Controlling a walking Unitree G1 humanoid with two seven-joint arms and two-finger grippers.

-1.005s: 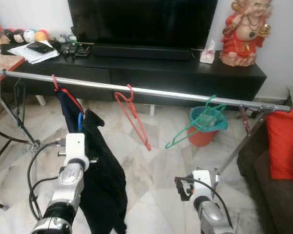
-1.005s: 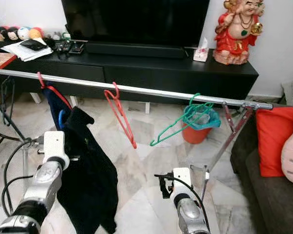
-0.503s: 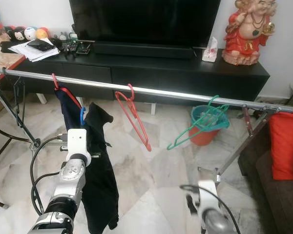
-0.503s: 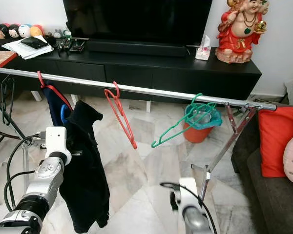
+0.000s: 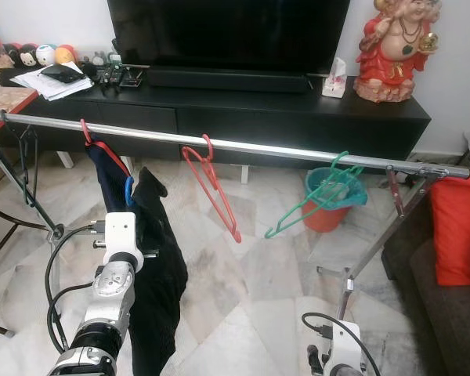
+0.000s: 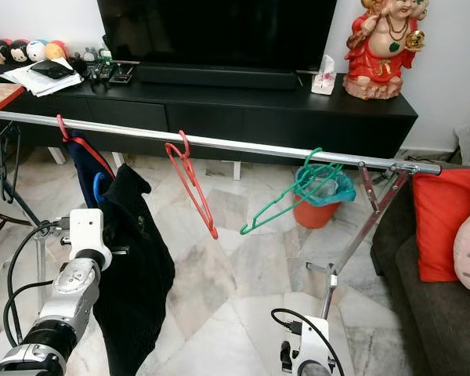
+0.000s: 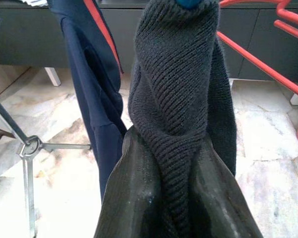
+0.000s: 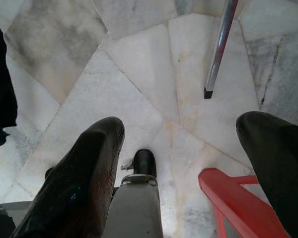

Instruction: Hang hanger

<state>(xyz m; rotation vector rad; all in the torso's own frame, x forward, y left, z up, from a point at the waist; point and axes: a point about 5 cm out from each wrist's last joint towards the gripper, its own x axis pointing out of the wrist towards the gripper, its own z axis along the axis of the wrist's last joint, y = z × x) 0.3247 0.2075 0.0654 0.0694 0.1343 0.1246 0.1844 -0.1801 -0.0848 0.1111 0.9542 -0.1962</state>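
Gripping a fold of the black knit garment point(image 7: 181, 99), the left gripper point(image 7: 176, 198) is clenched on it below the silver rail point(image 5: 243, 146). That garment hangs on a blue hanger point(image 5: 129, 190), below the rail and beside the navy garment point(image 5: 108, 176). A red hanger point(image 5: 211, 184) and green hanger point(image 5: 313, 205) hang from the rail. Low over the marble floor point(image 8: 139, 64), the right gripper point(image 8: 184, 178) is spread wide, grasping nothing.

The black sweater point(image 5: 153, 274) is covering most of the blue hanger point(image 5: 130, 190), and its bottom is running off the near edge. The left gripper's fingers point(image 7: 139, 198) are getting hidden too. The far-left counter bits point(image 5: 102, 76) are looking too small to tell.
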